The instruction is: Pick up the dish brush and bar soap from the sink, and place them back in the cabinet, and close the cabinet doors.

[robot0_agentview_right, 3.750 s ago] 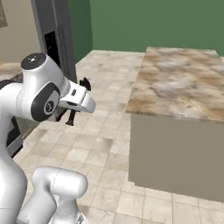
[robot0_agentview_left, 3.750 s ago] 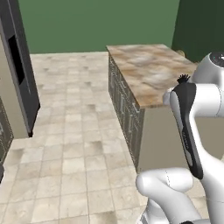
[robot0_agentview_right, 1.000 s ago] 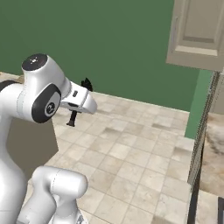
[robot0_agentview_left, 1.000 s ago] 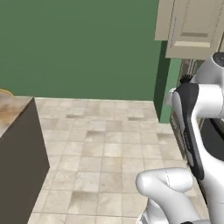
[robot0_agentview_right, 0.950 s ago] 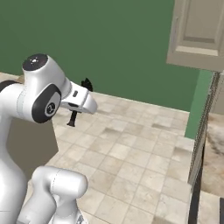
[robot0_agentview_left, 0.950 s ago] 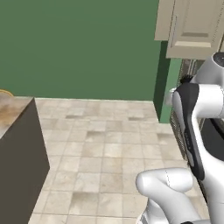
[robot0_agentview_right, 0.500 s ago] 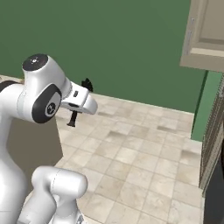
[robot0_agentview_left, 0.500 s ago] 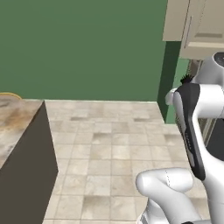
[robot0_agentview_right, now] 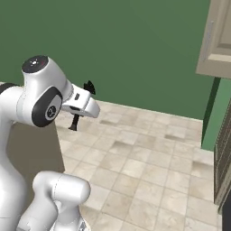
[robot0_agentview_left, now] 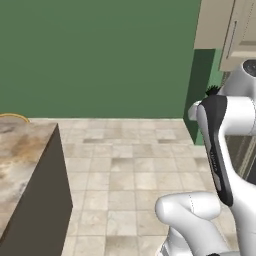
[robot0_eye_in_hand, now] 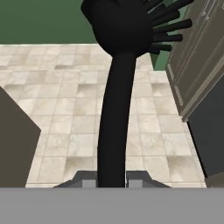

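Note:
My gripper (robot0_eye_in_hand: 111, 179) is shut on the thin handle of the black dish brush (robot0_eye_in_hand: 114, 109), whose tufted head points away from the hand. In the right base view the gripper (robot0_agentview_right: 81, 106) is held up in front of the arm, with the brush (robot0_agentview_right: 89, 86) sticking out above it and its handle end below. The brush bristles (robot0_agentview_left: 212, 90) peek over the arm in the left base view. A beige raised-panel cabinet door (robot0_agentview_right: 219, 40) with a grey bar handle hangs at the upper right, and the beige cabinet (robot0_agentview_left: 220, 25) stands in the top right corner. The sink and bar soap are out of view.
A green wall (robot0_agentview_left: 100, 55) fills the background over a beige tiled floor (robot0_agentview_right: 149, 162). A marble-topped counter (robot0_agentview_left: 20, 150) with a dark side juts in at the left. Dark louvred cabinet fronts (robot0_eye_in_hand: 197, 65) stand at the right.
The whole picture has shifted: the camera has turned with the base, so cabinet and counter slid rightward in frame. The arm keeps the same pose, with the brush still gripped.

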### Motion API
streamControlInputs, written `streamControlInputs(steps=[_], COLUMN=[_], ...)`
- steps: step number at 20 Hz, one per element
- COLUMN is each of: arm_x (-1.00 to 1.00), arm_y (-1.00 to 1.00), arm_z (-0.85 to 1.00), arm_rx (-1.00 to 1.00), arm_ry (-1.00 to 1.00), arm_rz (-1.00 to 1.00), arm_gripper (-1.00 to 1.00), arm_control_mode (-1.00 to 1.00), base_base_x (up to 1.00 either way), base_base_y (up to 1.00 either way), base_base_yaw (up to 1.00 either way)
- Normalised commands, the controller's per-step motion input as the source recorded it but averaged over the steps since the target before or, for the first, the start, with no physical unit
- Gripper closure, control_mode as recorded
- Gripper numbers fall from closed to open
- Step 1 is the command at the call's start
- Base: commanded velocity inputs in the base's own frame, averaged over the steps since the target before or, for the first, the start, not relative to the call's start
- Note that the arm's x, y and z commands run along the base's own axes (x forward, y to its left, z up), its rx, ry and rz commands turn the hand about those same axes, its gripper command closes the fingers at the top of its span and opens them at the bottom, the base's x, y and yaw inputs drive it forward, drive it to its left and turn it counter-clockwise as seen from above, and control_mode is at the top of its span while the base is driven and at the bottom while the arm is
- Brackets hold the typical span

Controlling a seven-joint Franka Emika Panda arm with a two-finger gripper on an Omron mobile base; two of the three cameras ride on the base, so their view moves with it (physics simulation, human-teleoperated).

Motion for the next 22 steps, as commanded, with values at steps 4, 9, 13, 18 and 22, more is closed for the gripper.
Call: streamControlInputs(steps=[4,9,13,18,22], arm_x=[0.00,0.00,0.00,0.00,0.00], arm_y=[0.00,0.00,0.00,0.00,0.00], arm_z=[0.00,0.00,0.00,0.00,0.00], arm_rx=[0.00,0.00,0.00,0.00,0.00], arm_ry=[0.00,0.00,0.00,0.00,0.00], arm_rz=[0.00,0.00,0.00,0.00,0.00], arm_gripper=[1.00,1.00,1.00,1.00,1.00], arm_control_mode=[1.00,1.00,1.00,1.00,1.00], base_base_x=[0.54,0.49,0.52,0.60,0.64], base_base_y=[0.29,0.36,0.35,0.30,0.27], base_base_yaw=[-0.07,-0.07,-0.08,-0.09,-0.10])
